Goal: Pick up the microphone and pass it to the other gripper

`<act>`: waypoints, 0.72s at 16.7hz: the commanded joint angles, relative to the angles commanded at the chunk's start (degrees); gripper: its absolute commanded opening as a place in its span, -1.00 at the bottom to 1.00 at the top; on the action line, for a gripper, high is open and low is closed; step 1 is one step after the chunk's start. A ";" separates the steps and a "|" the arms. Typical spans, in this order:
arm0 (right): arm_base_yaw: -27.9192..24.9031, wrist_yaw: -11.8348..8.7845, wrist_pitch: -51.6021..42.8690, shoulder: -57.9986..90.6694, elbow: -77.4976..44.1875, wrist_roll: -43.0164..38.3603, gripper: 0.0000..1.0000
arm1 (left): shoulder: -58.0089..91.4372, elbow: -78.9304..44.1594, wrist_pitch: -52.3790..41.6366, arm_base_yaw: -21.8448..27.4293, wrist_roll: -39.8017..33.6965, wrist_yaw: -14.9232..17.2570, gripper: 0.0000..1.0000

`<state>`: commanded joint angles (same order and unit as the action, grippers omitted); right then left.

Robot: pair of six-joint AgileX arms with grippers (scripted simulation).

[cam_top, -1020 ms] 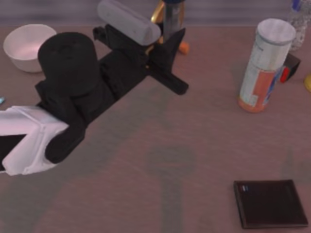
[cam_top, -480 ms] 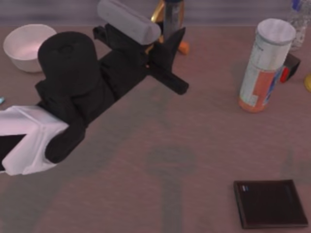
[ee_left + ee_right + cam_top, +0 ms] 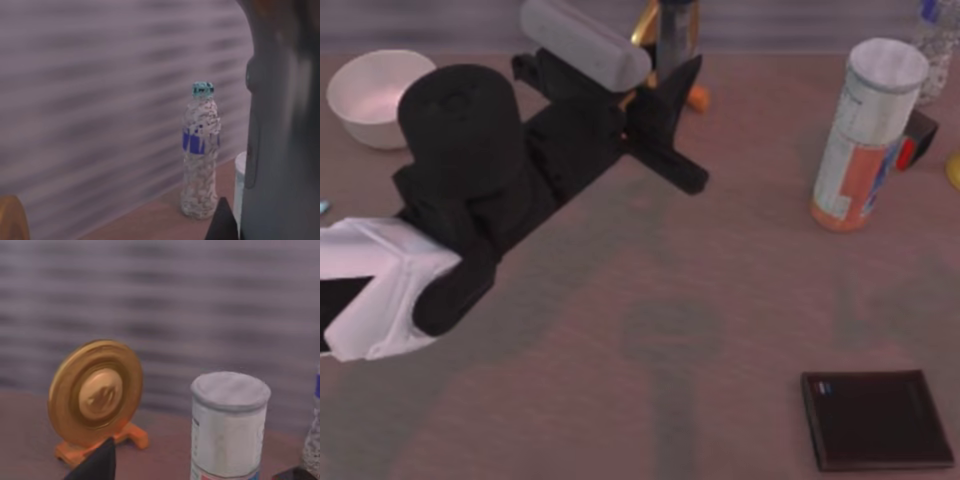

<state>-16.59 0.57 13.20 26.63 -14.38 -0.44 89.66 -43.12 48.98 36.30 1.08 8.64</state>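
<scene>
While upright, head up, handle down: microphone (image 3: 675,45) between left gripper (image 3: 698,125)'s closed fingers (image 3: 685,176).

No lettering can be made out anywhere. The water bottle (image 3: 200,150) wears a blue label band and the white canister (image 3: 868,135), at two o'clock on the table (image 3: 720,290), shows orange, blue and red patches, all illegible.
</scene>
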 joint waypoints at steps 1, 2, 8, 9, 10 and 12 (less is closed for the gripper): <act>-2.65 0.11 2.35 4.87 -2.54 -0.19 1.00 | 0.00 0.00 0.00 0.00 0.00 0.00 -1.00; -5.30 0.22 4.74 9.77 -5.12 -0.39 1.00 | 0.00 0.00 0.00 0.00 0.00 0.00 -1.00; -19.07 0.82 16.84 34.53 -18.21 -1.21 1.00 | 0.00 0.00 0.00 0.00 0.00 0.00 -1.00; -20.72 0.90 18.13 37.24 -19.62 -1.27 1.00 | 0.00 0.00 0.00 0.00 0.00 0.00 -1.00; -22.05 0.97 19.14 39.40 -20.72 -1.31 1.00 | 0.00 0.00 0.00 0.00 0.00 0.00 -1.00; -23.74 1.08 20.35 42.15 -22.06 -1.36 1.00 | 0.00 0.00 0.00 0.00 0.00 0.00 -1.00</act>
<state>-40.33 1.65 33.54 68.78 -36.44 -1.79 89.66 -43.12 48.98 36.30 1.08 8.64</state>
